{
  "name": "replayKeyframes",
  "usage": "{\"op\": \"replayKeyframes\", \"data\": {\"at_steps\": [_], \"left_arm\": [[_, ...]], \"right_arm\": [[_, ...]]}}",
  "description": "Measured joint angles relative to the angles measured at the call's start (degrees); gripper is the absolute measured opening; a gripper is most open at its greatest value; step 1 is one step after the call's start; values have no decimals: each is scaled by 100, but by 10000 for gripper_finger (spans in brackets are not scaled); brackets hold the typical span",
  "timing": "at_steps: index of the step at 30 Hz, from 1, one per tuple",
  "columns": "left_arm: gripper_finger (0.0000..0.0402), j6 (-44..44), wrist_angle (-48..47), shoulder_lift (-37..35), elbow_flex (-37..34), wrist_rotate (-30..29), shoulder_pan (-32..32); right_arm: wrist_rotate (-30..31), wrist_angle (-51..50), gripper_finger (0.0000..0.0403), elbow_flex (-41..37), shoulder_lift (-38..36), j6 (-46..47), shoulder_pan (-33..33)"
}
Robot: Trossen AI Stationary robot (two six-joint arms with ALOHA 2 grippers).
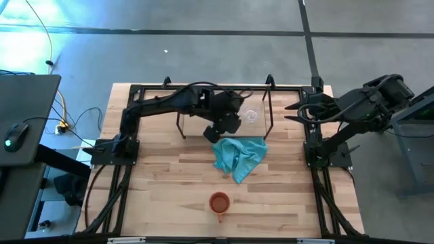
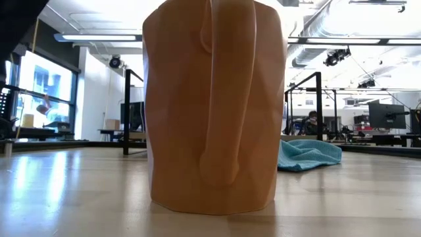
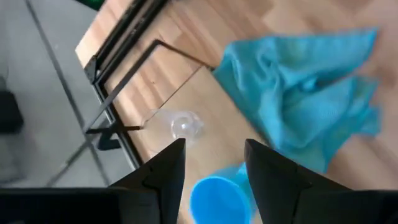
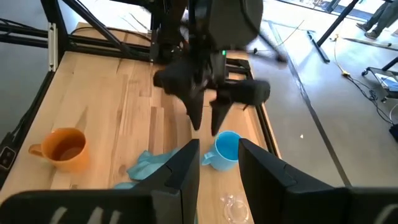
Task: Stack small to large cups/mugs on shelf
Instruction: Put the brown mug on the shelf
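My left gripper reaches over the table's middle, open, pointing down. Its fingers hang well above the bright blue mug, which stands upright on the table next to the teal cloth. The left wrist view shows the blue mug below and between the fingers. The small clear glass cup stands within the outline of the black wire shelf. The orange-brown mug stands near the table's near edge and fills the low view. My right gripper waits open at the table's right edge.
The teal cloth lies crumpled just nearer than the shelf, beside the blue mug. Black arm mounts stand at the table's left and right sides. Bare wood lies between the cloth and the orange-brown mug. A person sits in the room far behind.
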Motion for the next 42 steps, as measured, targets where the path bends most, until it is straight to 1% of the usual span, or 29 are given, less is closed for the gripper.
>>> {"op": "replayKeyframes", "data": {"at_steps": [4,8,13,15,18,21,26,30,36,39,42], "left_arm": [[154,-1208,-136,-293,0,104,-188],[154,-2348,-337,-558,0,451,-412],[154,-3273,-683,-755,0,882,-838],[154,-3527,-876,-791,0,1066,-1043],[154,-3809,-1148,-793,0,1252,-1355],[154,-4056,-1428,-793,0,1318,-1636],[154,-4531,-1641,-793,-4,1322,-2015],[154,-4790,-1814,-858,-9,1318,-2305],[154,-4940,-1855,-1048,-9,1397,-2763],[154,-5006,-1853,-1236,-9,1361,-3013],[154,-5169,-1852,-1493,-9,1014,-3305]], "right_arm": [[-4,-1,101,0,0,93,0],[-2,1,101,0,0,251,0],[-28,-1,101,2,47,561,-2],[-262,-1,101,2,105,712,-2],[-618,-4,101,2,242,901,1],[-896,-22,101,2,454,1080,7],[-1080,-115,101,2,876,1337,196],[-1332,-113,101,2,1245,1753,455],[-1334,-33,101,2,1773,2770,916],[-1079,59,101,2,2033,3312,1131],[-753,119,101,2,2316,3906,1327]]}}
